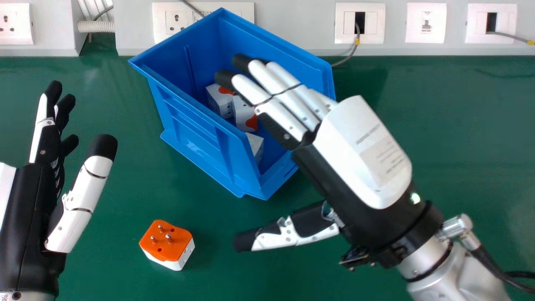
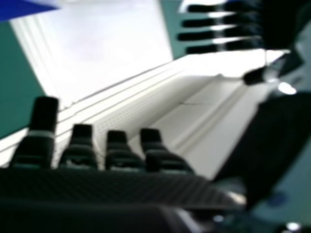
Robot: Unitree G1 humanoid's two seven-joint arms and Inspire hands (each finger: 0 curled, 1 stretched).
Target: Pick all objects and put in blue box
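I see small lines of print on the white shell of my right hand (image 1: 363, 150), too fine for me to make out from here. That arm comes in from the lower right of the frame, with the hand slanting toward the upper left. Its fingers (image 1: 267, 79) are extended and reach over the blue plastic box (image 1: 190, 136) in the upper middle, and its thumb (image 1: 292, 234) points left, well apart from them. I have this hand open, gripping nothing.

The orange-and-white three-pin plug adapter (image 1: 169, 244) lies pins up on the green tabletop (image 1: 459, 175), lower left of centre. It sits left of my right thumb's tip, near but not touching. My left hand (image 1: 27, 196) is at the left edge, open as well, fingers toward the top of the frame. Inside the box, partly hidden, I make out three white blocks (image 1: 219, 102), two with orange parts
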